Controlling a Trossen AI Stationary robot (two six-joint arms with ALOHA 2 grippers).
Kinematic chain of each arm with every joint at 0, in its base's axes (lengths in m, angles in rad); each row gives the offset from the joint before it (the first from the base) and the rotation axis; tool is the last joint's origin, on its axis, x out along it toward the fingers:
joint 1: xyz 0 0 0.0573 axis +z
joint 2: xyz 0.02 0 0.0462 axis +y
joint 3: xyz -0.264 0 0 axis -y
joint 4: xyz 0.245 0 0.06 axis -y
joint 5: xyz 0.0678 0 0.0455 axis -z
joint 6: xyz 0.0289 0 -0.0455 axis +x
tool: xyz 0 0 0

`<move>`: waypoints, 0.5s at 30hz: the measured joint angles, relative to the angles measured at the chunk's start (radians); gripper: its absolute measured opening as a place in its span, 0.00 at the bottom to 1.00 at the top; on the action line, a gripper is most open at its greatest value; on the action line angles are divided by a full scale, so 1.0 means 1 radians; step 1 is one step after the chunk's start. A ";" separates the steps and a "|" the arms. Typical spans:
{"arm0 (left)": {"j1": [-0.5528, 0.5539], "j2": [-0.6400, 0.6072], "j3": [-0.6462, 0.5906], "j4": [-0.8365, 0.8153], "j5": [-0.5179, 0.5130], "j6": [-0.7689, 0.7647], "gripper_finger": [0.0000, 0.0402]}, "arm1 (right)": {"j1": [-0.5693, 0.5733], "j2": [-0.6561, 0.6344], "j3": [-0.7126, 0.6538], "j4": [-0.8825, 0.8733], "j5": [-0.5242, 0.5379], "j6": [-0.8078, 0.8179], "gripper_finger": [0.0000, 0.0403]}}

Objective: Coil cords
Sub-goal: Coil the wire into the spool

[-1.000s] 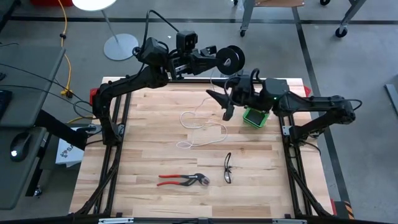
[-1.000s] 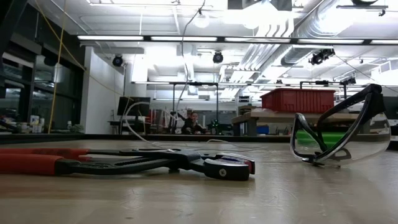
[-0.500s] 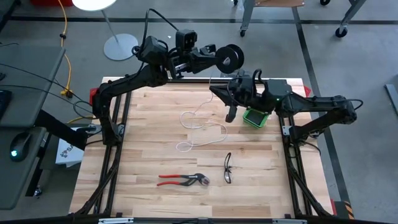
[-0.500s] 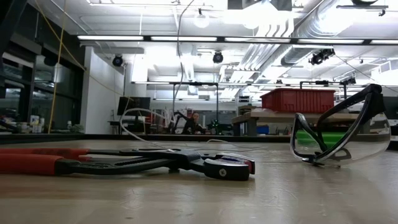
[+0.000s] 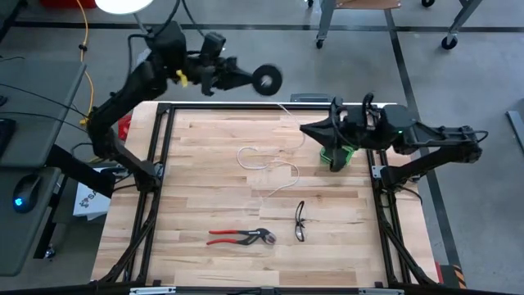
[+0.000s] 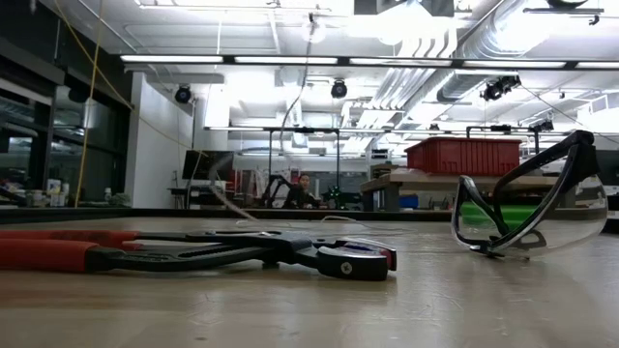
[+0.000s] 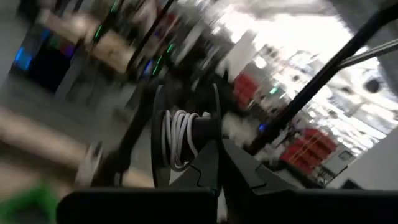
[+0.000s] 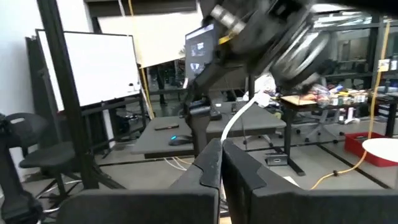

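Left gripper (image 5: 246, 79), fingers clamped on the spool (image 5: 266, 79), moves it left for winding; right gripper (image 5: 311, 129), fingers together, pinches the cord (image 5: 264, 164) to guide it.

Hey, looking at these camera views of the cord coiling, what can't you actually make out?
- Left wrist view: motion blur; the white cord wraps the black spool, but the turns cannot be counted.
- High view: the cord's free end is too thin to find.
- Low view: the pliers and safety glasses fill the foreground, and both grippers are out of frame.
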 joint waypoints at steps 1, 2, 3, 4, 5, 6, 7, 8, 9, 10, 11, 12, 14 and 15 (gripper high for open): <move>0.000 -0.014 0.000 -0.066 0.000 0.004 0.00 | -0.003 -0.008 0.000 -0.005 0.001 -0.002 0.00; -0.001 -0.022 0.000 -0.118 0.002 0.011 0.00 | -0.009 -0.015 0.000 -0.008 0.001 -0.010 0.00; -0.005 -0.031 0.000 -0.161 0.003 0.015 0.00 | -0.016 -0.018 0.000 -0.006 0.001 -0.020 0.00; -0.011 -0.034 0.000 -0.200 0.003 0.015 0.00 | -0.025 -0.022 0.000 -0.004 0.000 -0.025 0.00; -0.019 -0.034 0.000 -0.226 0.011 0.008 0.00 | -0.037 -0.022 0.000 -0.004 0.000 -0.025 0.00; -0.028 -0.033 0.000 -0.242 0.027 -0.004 0.00 | -0.049 -0.022 0.000 -0.002 -0.001 -0.025 0.00; -0.037 -0.030 0.000 -0.253 0.047 -0.015 0.00 | -0.064 -0.020 0.000 0.000 -0.009 -0.026 0.00; -0.049 -0.024 0.000 -0.257 0.066 -0.025 0.00 | -0.079 -0.016 0.000 0.014 -0.028 -0.027 0.00; -0.062 -0.016 0.000 -0.256 0.084 -0.034 0.00 | -0.095 -0.011 0.000 0.032 -0.050 -0.026 0.00; -0.074 -0.006 0.000 -0.255 0.102 -0.042 0.00 | -0.108 -0.006 0.000 0.045 -0.072 -0.026 0.00; -0.087 0.005 0.000 -0.255 0.117 -0.050 0.00 | -0.120 0.001 0.000 0.064 -0.092 -0.026 0.00; -0.101 0.020 0.000 -0.253 0.130 -0.053 0.00 | -0.131 0.008 0.000 0.084 -0.110 -0.026 0.00; -0.125 0.052 0.000 -0.235 0.158 -0.060 0.00 | -0.148 0.022 0.000 0.119 -0.140 -0.020 0.00; -0.137 0.067 -0.001 -0.218 0.171 -0.065 0.00 | -0.156 0.029 0.000 0.139 -0.160 -0.019 0.00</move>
